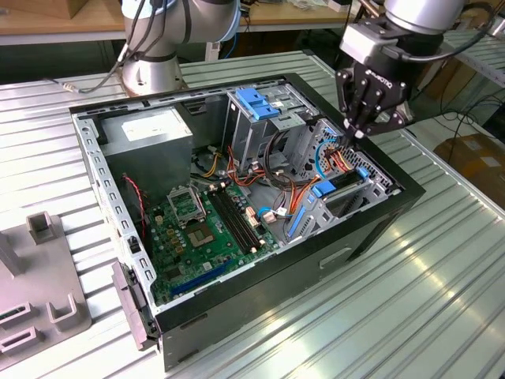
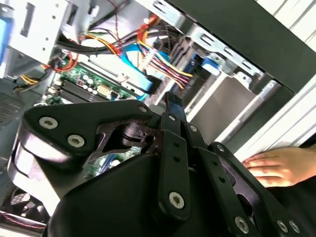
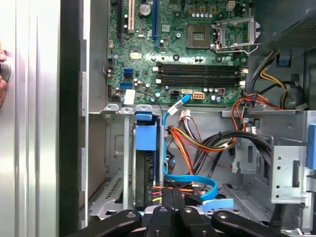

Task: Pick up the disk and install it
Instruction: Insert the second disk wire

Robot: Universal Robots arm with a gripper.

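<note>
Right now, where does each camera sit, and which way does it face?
Exterior view: off the arm, above the open computer case, looking down into it; the arm's base and pincer show.
First wrist view: on the wrist, looking past the pincer's tips at the motherboard.
Second wrist view: on the wrist, behind the pincer, looking across the case toward a person's hand.
Shared: both wrist views show pincer, motherboard and blue cable.

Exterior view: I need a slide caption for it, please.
Gripper hovers over the drive bay of an open computer case, where the blue-framed disk sits.
</note>
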